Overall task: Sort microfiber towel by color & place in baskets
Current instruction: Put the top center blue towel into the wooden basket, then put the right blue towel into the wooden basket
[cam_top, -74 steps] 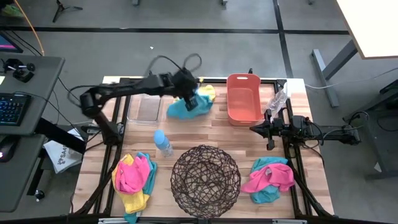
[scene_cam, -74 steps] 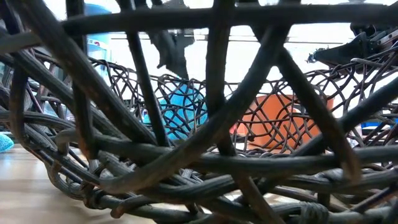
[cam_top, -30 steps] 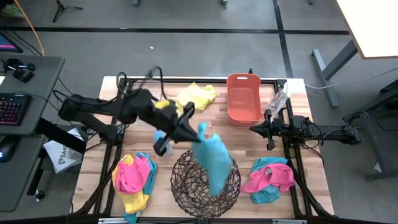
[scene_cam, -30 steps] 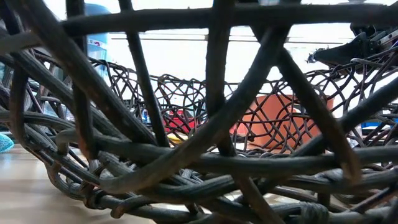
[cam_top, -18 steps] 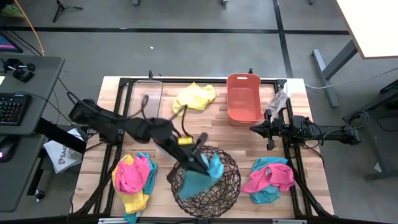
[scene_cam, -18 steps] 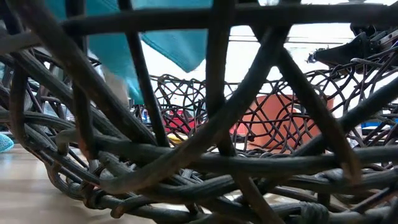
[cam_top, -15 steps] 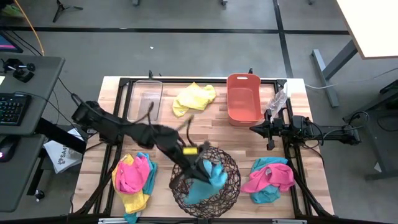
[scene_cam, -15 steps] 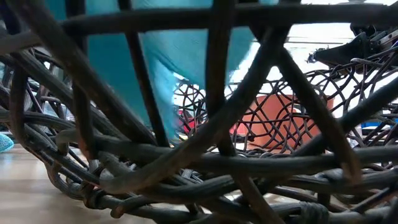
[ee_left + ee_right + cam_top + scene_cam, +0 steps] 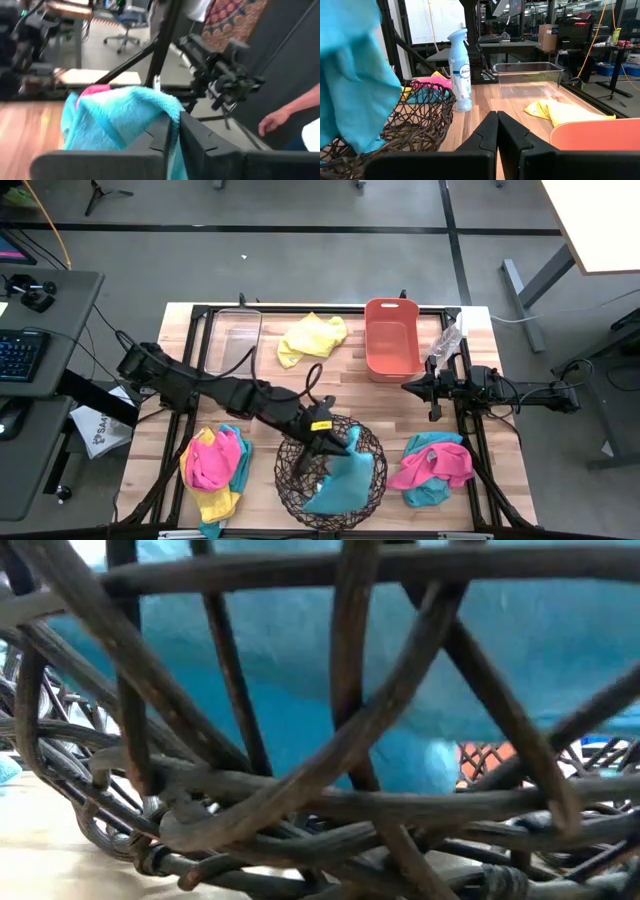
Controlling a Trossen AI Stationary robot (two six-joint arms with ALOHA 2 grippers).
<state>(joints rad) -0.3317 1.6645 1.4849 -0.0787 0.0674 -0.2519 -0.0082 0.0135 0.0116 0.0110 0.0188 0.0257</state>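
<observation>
My left gripper is over the round dark-brown wire basket, opening on a teal-blue towel. In the low view the teal towel fills the space behind the basket's wires. A yellow towel lies flat on the table near the far edge. Mixed pink, yellow and teal piles lie at near left and near right. My right gripper waits shut above the table's right side, touching nothing. My left gripper has the teal towel between its two fingers at a bunched upper edge; how many layers, I cannot tell. The fingers slant down from the table's left and far side. The towel hangs beyond them, and its lower part lies in the basket.
An orange bin and a clear tub stand along the far edge. A crumpled clear plastic bag lies by the orange bin. The right wrist view shows a light-blue spray bottle beside the basket. A person's hand shows beyond the table.
My left gripper, now opening on the teal towel, has swung from the table's middle toward the near edge and down over the wire basket. The towel, which trailed out past the gripper, has dropped into the basket, and its lower part has settled there.
</observation>
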